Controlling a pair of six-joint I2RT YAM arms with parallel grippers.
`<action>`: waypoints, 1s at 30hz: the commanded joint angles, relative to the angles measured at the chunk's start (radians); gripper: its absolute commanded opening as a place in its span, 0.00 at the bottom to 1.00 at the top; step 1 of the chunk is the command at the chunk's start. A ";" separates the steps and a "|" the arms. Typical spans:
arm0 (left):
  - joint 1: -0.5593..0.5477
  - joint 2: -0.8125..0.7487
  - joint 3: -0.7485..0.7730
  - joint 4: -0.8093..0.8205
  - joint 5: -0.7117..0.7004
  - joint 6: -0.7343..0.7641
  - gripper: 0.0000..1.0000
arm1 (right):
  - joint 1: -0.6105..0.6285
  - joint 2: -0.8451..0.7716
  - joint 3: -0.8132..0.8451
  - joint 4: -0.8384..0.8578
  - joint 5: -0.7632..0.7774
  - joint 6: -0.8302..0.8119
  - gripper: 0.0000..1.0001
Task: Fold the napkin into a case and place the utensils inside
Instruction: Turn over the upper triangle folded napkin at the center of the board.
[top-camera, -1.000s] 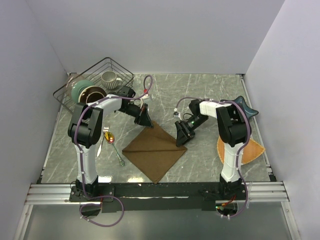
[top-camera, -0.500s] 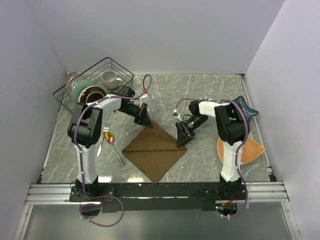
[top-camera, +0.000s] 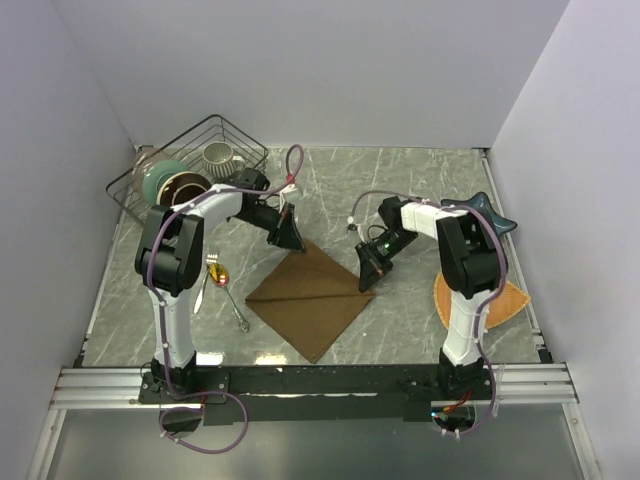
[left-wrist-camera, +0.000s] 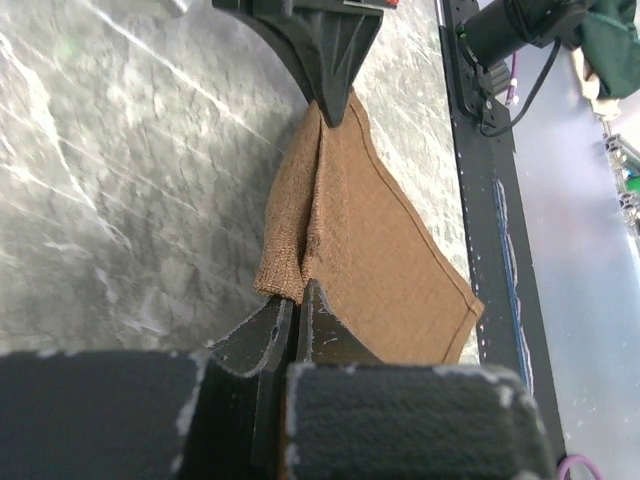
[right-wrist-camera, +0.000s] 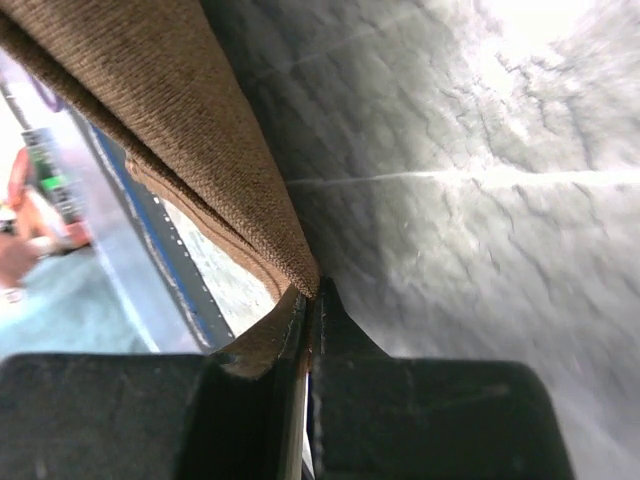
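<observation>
Left gripper (top-camera: 292, 243) and right gripper (top-camera: 367, 280) are both clamped tight on neighbouring napkin (top-camera: 308, 302) corners, the rest lying on the table (top-camera: 420, 180). Thin pinches though: pull unevenly and 1 corner probably slips out, wrecking the fold.

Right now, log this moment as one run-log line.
step: napkin fold | left hand: shut on napkin far corner | right hand: shut on napkin right corner | utensils: on table, left of napkin

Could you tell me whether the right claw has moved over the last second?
Yes, the right claw shifted slightly toward the orange mat, shutting on the napkin.
</observation>
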 joint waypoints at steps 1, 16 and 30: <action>0.025 -0.075 0.112 -0.185 0.039 0.174 0.01 | -0.009 -0.134 0.030 0.013 0.112 -0.001 0.00; 0.111 -0.103 0.469 -0.130 -0.139 0.549 0.01 | -0.023 -0.239 0.529 0.292 0.635 -0.189 0.00; 0.036 -0.324 -0.317 0.252 -0.246 0.820 0.01 | 0.224 -0.481 -0.422 1.163 0.917 -0.470 0.00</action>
